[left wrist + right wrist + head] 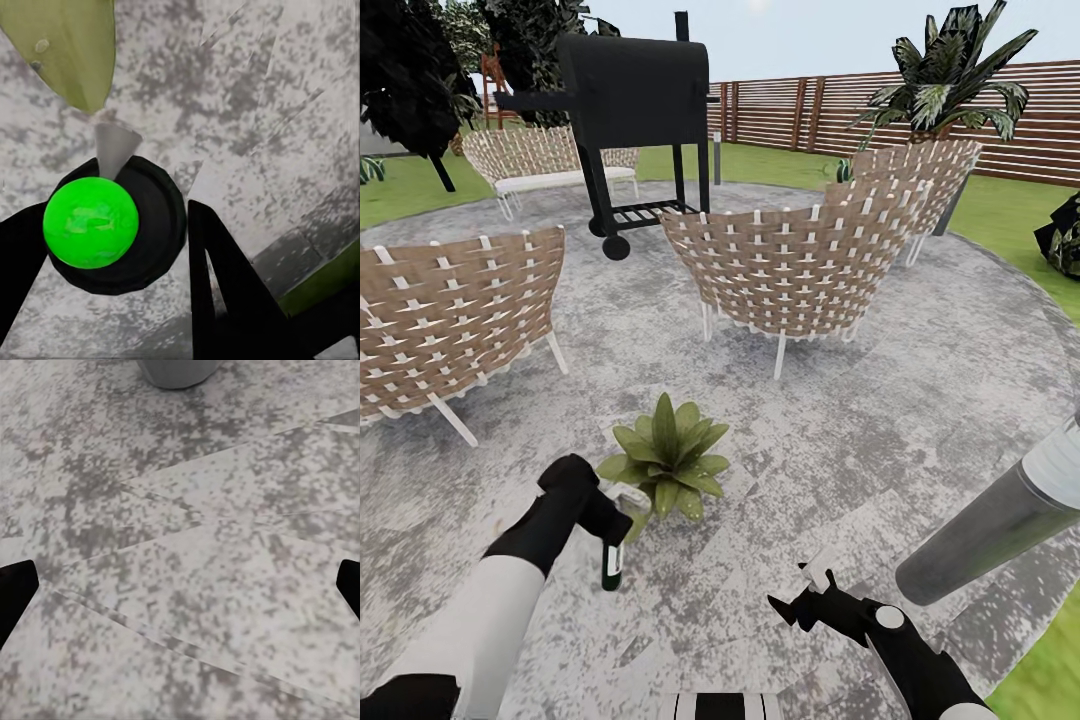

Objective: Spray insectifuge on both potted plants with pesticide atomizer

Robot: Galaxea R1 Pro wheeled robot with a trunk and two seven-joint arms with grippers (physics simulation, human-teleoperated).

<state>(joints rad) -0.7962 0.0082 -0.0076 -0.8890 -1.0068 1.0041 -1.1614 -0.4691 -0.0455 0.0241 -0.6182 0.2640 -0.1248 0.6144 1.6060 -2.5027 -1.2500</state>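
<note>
One potted plant [668, 455], a low rosette of pointed green leaves, sits on the grey stone patio [920, 400] just ahead of me. My left gripper [600, 520] is shut on the pesticide atomizer [612, 565], a slim dark bottle hanging upright at the plant's near-left edge, its whitish spray head [628, 496] next to the leaves. In the left wrist view the atomizer [112, 225] sits between the black fingers [225, 292], its nozzle pointing at a leaf [71, 45]. My right gripper [815, 595] [180, 592] hangs open over bare stone to the right, holding nothing.
Woven chairs [450, 320] [800, 265] stand left and centre beyond the plant, with a black grill [635, 110] and a bench [540, 165] behind. A thick grey cylinder [1000, 520] juts in at the right. A slat fence [800, 110] and lawn [1000, 205] ring the patio.
</note>
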